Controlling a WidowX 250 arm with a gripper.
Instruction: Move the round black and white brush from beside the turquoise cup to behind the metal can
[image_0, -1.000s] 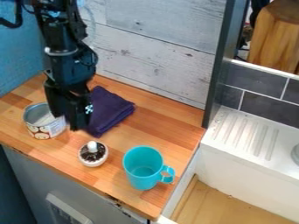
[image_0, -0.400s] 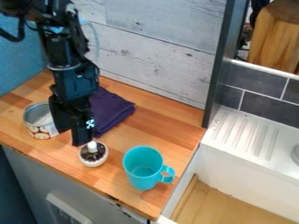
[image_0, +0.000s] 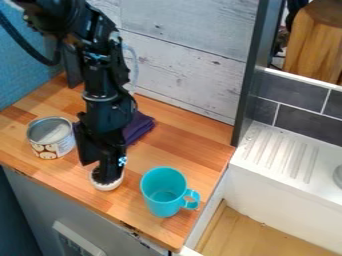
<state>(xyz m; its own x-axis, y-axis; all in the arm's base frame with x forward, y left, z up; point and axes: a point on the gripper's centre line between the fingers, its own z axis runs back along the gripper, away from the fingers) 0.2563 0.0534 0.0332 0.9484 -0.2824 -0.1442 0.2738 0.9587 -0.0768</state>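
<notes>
With 12 o'clock at the top of the camera view, we see the black gripper (image_0: 99, 173) pointing down over a small black and white brush (image_0: 107, 187), which sits on the wooden desk (image_0: 184, 139) at about 7 o'clock from the middle of the view. The gripper hides much of the brush, and we cannot tell whether its jaws are apart, together or clamped on anything.

From the brush, an open tin (image_0: 50, 147) with a patterned side stands at about half past 10. A folded dark purple cloth (image_0: 139, 127), partly behind the gripper, lies at about 1 o'clock. Well apart from the tin, an upright turquoise mug (image_0: 160, 201) stands at between 3 and 4 o'clock, its handle pointing to 4. Farther right, we see a white ridged drainboard (image_0: 284, 155) at between 2 and 3 o'clock.
</notes>
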